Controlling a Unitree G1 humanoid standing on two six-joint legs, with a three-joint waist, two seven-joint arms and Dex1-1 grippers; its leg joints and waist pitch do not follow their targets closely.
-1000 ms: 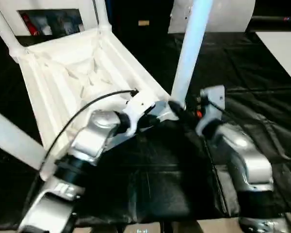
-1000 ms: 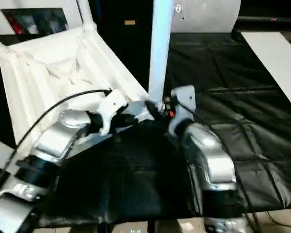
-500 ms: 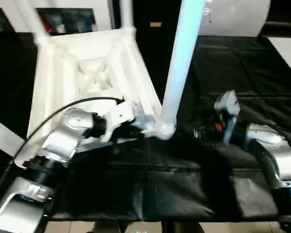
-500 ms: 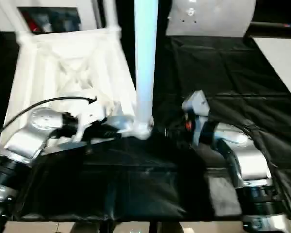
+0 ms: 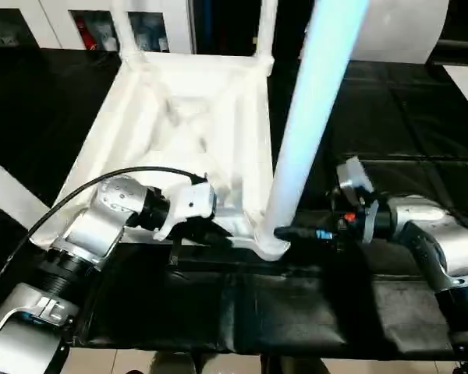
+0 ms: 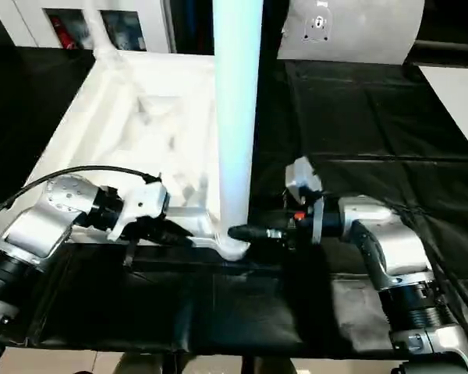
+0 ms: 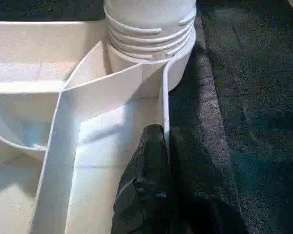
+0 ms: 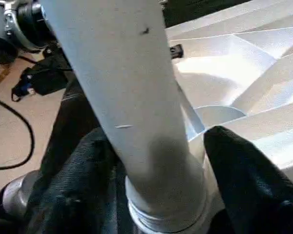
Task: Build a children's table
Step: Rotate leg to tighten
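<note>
The children's table (image 5: 179,132) lies upside down, its ribbed underside facing up. A long white leg (image 5: 312,117) stands upright in the near right corner socket (image 5: 267,245). My right gripper (image 5: 287,232) reaches in from the right at the leg's base. In the right wrist view its black fingers (image 8: 244,180) stand open on either side of the leg (image 8: 127,97). My left gripper (image 5: 218,236) is shut on the table's thin near rim (image 7: 164,97), just left of that socket (image 7: 149,29). Other legs rise at the far left corner (image 5: 121,23), at the far right corner (image 5: 265,31) and at the left (image 5: 4,195).
The black-covered worktable (image 6: 374,117) stretches to the right and front, its front edge (image 5: 218,347) close below my arms. A white panel (image 6: 351,31) stands at the back right. White cabinets (image 5: 78,12) are behind. A black cable (image 5: 101,187) loops over my left forearm.
The camera has shifted. My right gripper, away from the leg half a second ago, has moved left and come around the leg's base with its fingers still open. The left gripper has kept its hold on the rim.
</note>
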